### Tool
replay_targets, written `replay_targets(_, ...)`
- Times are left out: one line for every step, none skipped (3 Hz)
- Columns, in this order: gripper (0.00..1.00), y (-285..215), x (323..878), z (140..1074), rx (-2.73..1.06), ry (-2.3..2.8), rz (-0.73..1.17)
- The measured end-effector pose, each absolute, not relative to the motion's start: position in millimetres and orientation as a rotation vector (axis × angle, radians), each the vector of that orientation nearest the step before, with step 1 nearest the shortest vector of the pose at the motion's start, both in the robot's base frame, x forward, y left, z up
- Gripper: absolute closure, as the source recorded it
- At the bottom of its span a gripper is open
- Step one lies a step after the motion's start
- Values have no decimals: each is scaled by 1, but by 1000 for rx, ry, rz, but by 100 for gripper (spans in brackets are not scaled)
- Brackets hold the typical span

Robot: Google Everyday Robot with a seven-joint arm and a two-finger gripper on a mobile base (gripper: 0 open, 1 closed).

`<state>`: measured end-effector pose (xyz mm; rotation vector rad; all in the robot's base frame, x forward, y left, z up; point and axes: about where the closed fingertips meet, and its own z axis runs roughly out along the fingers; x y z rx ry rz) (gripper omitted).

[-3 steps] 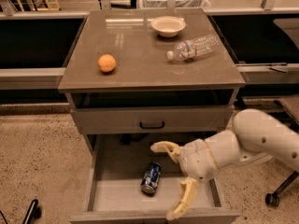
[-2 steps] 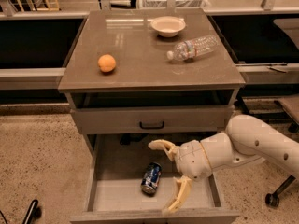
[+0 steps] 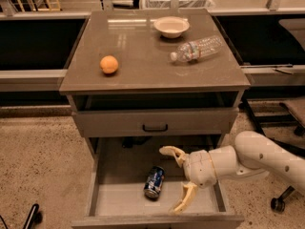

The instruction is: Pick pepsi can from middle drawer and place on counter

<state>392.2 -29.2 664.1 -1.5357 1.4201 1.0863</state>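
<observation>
The pepsi can [image 3: 154, 182], dark blue with silver ends, lies on its side on the pale floor of the open middle drawer [image 3: 114, 199]. My gripper [image 3: 172, 179] is inside the drawer just right of the can, open, with one yellowish finger [image 3: 170, 151] behind and above the can and the other [image 3: 185, 198] nearer the drawer front. It does not touch the can. The counter [image 3: 143, 56] is the glossy grey-brown top of the cabinet above.
On the counter are an orange [image 3: 109, 64] at the left, a white bowl [image 3: 171, 26] at the back and a clear plastic bottle [image 3: 196, 49] lying at the right. A closed drawer front with a black handle [image 3: 155, 127] sits above the open drawer. A chair wheel [image 3: 277, 203] stands at the right.
My gripper has moved down inside the drawer. The can has not moved.
</observation>
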Motion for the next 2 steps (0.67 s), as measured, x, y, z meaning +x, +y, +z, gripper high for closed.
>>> replay_targets(0,-57,409,585,-1386,1475,1047)
replay_targets(0,-53,417,523,-1359,1587,1001)
